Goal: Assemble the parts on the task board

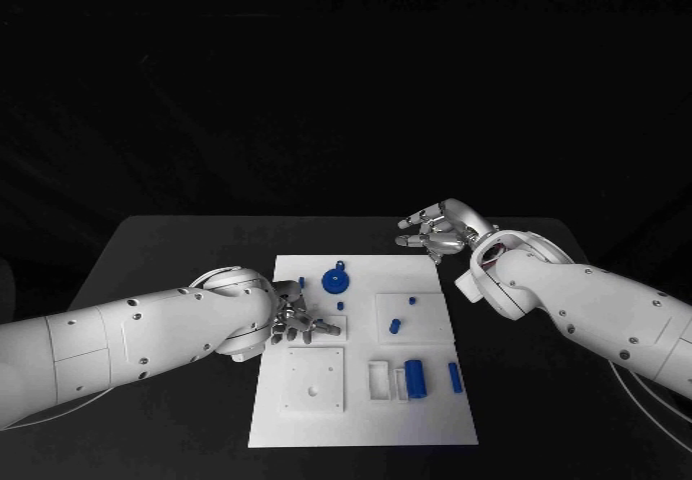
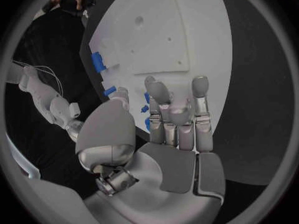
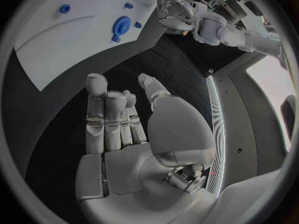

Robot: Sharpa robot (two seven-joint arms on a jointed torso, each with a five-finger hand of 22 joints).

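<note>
Head view: the white task board [image 1: 361,420] lies mid-desk [image 1: 173,240], with blue parts [image 1: 415,378] scattered on it. The left hand [image 1: 296,318] rests spread over the board's left edge, holding nothing. The right hand [image 1: 440,228] hovers off the far right corner, empty.

Left wrist view: fingers [image 2: 199,109] apart above the board [image 2: 156,30].

Right wrist view: the open, empty hand [image 3: 124,129] sits over dark desk [image 3: 174,64], beside a round blue part [image 3: 121,26].

Task board [image 1: 361,420]: plain white, w/ raised white blocks same shade. Parts on board all blue: round disc part [image 1: 336,279] near board's far edge, small peg [image 1: 395,325] mid-board, long cylinder [image 1: 417,377] and thin bar [image 1: 454,376] twd board's near right. Table [image 1: 173,250] round board: matte black, no pattern. Arms white; left hand [image 1: 300,320] and right hand [image 1: 437,228] silver-grey.
</note>
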